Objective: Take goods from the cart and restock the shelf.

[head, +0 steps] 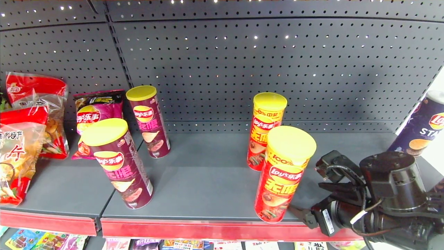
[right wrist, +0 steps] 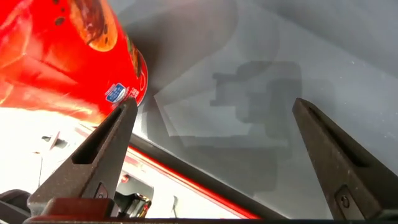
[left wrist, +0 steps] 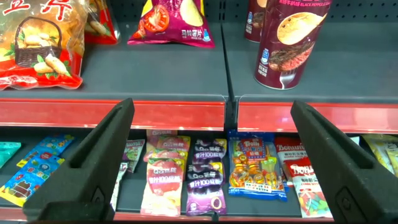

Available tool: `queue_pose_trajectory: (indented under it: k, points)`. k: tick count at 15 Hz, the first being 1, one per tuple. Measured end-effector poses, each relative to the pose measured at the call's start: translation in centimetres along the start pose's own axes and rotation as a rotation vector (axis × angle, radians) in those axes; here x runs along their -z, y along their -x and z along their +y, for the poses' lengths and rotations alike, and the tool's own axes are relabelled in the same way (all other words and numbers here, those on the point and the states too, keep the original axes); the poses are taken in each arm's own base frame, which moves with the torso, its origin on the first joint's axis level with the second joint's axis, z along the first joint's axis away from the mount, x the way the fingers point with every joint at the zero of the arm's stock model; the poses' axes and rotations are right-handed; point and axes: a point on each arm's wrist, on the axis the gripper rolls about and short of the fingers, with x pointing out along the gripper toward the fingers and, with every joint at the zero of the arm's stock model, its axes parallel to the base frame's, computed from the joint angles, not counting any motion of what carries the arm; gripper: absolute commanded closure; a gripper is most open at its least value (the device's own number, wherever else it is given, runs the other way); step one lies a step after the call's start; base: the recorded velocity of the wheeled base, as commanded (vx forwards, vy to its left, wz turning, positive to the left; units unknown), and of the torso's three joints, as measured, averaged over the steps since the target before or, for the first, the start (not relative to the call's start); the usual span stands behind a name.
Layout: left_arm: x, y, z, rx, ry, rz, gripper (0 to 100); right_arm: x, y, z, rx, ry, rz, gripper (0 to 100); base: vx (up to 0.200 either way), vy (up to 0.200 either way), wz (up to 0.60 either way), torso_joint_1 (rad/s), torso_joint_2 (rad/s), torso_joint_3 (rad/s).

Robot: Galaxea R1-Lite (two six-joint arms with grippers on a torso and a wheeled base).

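On the grey shelf (head: 208, 180) stand two red chip cans with yellow lids, one at the front (head: 282, 173) and one behind it (head: 265, 130). Two maroon cans stand further left, front (head: 118, 163) and back (head: 149, 121). My right gripper (head: 312, 205) is low at the shelf's front edge, just right of the front red can's base. In the right wrist view it is open (right wrist: 214, 106), with the red can (right wrist: 74, 56) beside one finger and nothing between the fingers. My left gripper (left wrist: 212, 106) is open and empty, facing the shelf's red rail (left wrist: 174, 112), below the maroon can (left wrist: 286, 43).
Snack bags (head: 31, 104) and a purple chip bag (head: 97, 114) fill the shelf's left end. A blue can (head: 421, 128) stands at the far right. Bare shelf lies between the maroon and red cans. Candy packets (left wrist: 205, 180) line the lower shelf.
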Motion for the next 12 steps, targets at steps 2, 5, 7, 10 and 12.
queue_pose_trajectory:
  k: [2, 5, 7, 10, 12]
  points:
    - [0.00, 0.00, 0.00, 0.000, 0.000, 0.000, 0, 0.00, -0.02, 0.05, -0.002, 0.001, 0.000, 0, 0.000, 0.000, 0.00, 0.000, 0.00, 0.000]
    - [0.00, 0.00, 0.00, 0.000, 0.000, 0.000, 0, 0.01, -0.02, 0.06, -0.001, 0.001, -0.004, 0, 0.000, 0.000, 0.00, 0.000, 0.00, 0.000]
    - [0.00, 0.00, 0.00, 0.000, 0.000, 0.000, 0, -0.17, -0.11, 0.08, -0.001, -0.001, -0.013, 0, 0.000, 0.000, 0.00, 0.000, 0.00, 0.000]
    - [0.00, 0.00, 0.00, 0.000, 0.000, 0.000, 0, -0.35, -0.30, 0.17, -0.002, 0.001, -0.014, 0, 0.000, 0.000, 0.00, 0.000, 0.00, 0.000]
    - [0.00, 0.00, 0.00, 0.000, 0.000, 0.000, 0, -0.36, -0.39, 0.36, -0.008, 0.007, -0.013, 0, 0.000, 0.000, 0.00, 0.000, 0.00, 0.000]
